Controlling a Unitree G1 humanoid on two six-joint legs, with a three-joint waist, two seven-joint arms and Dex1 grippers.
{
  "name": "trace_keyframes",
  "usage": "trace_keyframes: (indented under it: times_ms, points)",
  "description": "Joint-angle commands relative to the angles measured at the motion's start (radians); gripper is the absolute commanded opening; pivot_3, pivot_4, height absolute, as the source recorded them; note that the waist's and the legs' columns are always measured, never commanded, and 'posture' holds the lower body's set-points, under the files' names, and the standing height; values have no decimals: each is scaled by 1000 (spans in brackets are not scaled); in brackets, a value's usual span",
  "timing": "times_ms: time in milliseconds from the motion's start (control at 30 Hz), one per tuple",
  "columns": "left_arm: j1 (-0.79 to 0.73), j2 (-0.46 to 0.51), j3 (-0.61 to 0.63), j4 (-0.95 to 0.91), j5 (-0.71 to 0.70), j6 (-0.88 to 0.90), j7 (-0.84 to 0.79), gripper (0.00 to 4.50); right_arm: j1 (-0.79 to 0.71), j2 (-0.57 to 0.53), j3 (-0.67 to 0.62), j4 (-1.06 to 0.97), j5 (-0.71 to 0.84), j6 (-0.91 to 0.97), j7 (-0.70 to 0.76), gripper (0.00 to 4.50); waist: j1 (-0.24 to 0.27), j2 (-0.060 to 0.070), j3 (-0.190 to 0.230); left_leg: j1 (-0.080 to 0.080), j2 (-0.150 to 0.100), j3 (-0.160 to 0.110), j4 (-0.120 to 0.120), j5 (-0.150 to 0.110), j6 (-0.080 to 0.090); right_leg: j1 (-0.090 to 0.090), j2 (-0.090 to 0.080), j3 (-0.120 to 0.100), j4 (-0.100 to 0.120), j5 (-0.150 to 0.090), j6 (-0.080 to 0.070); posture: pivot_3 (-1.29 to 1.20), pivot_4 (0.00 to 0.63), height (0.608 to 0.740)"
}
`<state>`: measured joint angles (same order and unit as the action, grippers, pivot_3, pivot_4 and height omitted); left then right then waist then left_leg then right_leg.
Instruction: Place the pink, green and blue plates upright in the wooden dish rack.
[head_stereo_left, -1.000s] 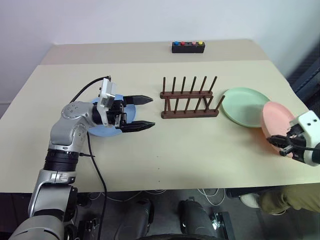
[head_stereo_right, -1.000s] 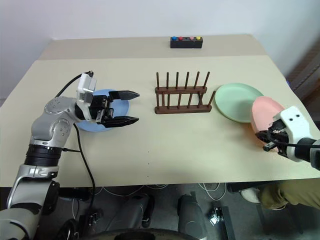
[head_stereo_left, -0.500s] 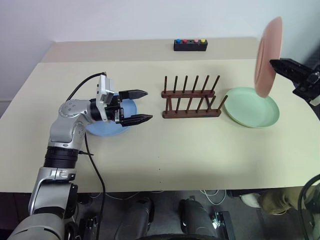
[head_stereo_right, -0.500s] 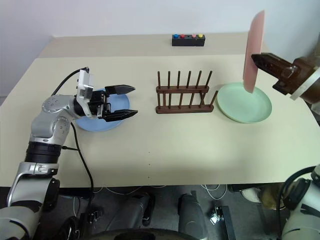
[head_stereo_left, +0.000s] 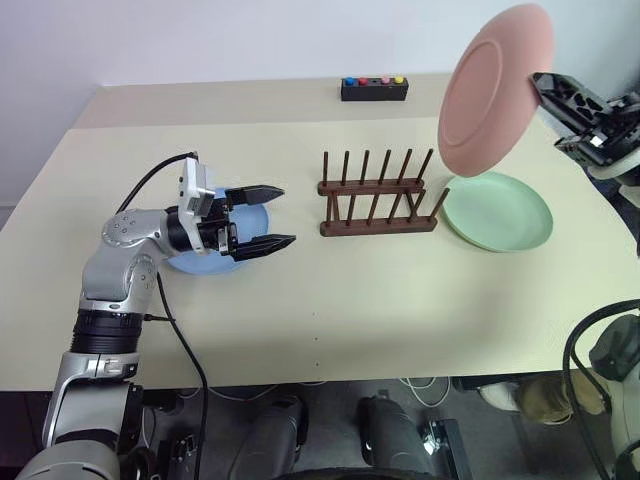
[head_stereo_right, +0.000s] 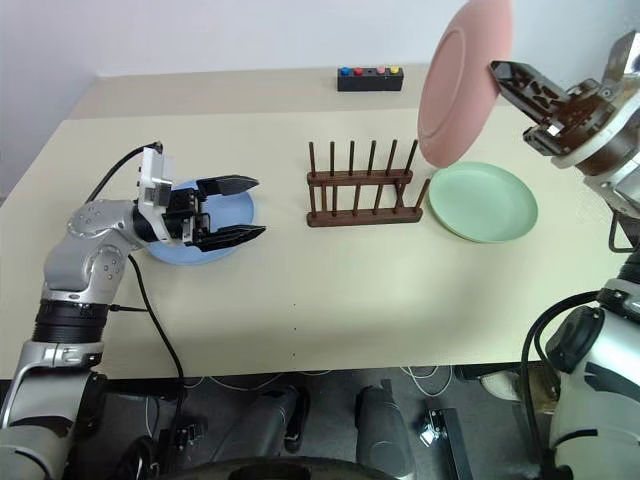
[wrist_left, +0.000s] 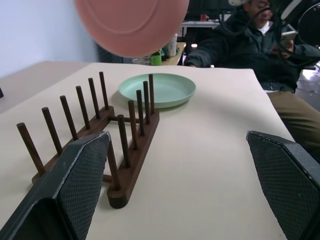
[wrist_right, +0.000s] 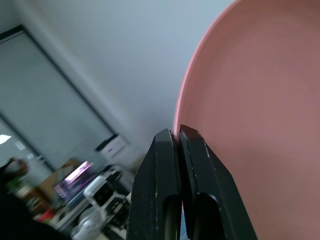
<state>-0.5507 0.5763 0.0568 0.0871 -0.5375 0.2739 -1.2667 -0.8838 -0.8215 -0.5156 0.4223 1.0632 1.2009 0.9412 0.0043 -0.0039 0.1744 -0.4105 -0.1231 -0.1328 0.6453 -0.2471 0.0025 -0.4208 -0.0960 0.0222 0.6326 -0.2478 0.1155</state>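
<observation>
1. The wooden dish rack (head_stereo_left: 379, 195) stands empty near the middle of the beige table (head_stereo_left: 400, 300), its two rows of thin upright pegs running left to right
2. The pink plate (head_stereo_left: 492, 88) hangs in the air above and just right of the rack's right end, tilted on edge with its underside turned toward the camera, and touches nothing on the table
3. The right gripper (head_stereo_left: 545, 88) pinches the pink plate's right rim, its two black fingers (wrist_right: 172, 190) closed tight on the edge
4. The green plate (head_stereo_left: 498, 210) lies flat on the table just beside the rack's right end, below the raised pink plate
5. The blue plate (head_stereo_right: 190, 215) lies flat on the table well to the left of the rack, partly hidden under the left arm
6. The left gripper (head_stereo_left: 272, 215) hovers above the blue plate's right side, pointing level toward the rack, its fingers spread wide and holding nothing
7. A small black box with coloured buttons (head_stereo_left: 373, 89) sits at the far edge of the table behind the rack
8. In the left wrist view a seated person (wrist_left: 255, 45) in dark clothing is beyond the table's end, past the green plate
</observation>
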Motion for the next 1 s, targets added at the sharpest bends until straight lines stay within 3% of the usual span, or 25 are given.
trace_keyframes:
  times_ms: [33, 333, 900, 1000]
  points:
    - [9, 18, 31, -52, -24, 6, 7, 4500, -31, -15, 56, 50, -40, -40, 108, 16, 0, 0, 0, 0, 0, 0, 0, 0, 0, 0, 0, 0, 0, 0, 0, 0, 150, 740]
    - [40, 34, 36, -96, -33, 19, 20, 4500, -67, -43, 141, 159, -163, -132, 232, 16, 1, 0, 0, 0, 0, 0, 0, 0, 0, -1, 0, 0, 0, 0, 0, 0, 150, 740]
    - [48, 41, 25, -114, -35, 27, 25, 4500, -39, 13, 191, 235, -302, -208, 264, 16, 0, 0, 0, 0, 0, 1, 0, 0, -1, -2, 0, 0, 1, 0, 0, 0, 150, 740]
    - [54, 41, 24, -120, -36, 32, 26, 4500, -52, 23, 193, 251, -325, -225, 242, 1383, 0, 0, 0, 0, 0, 1, 0, 0, -1, -2, 0, 0, 1, 0, 0, 0, 150, 740]
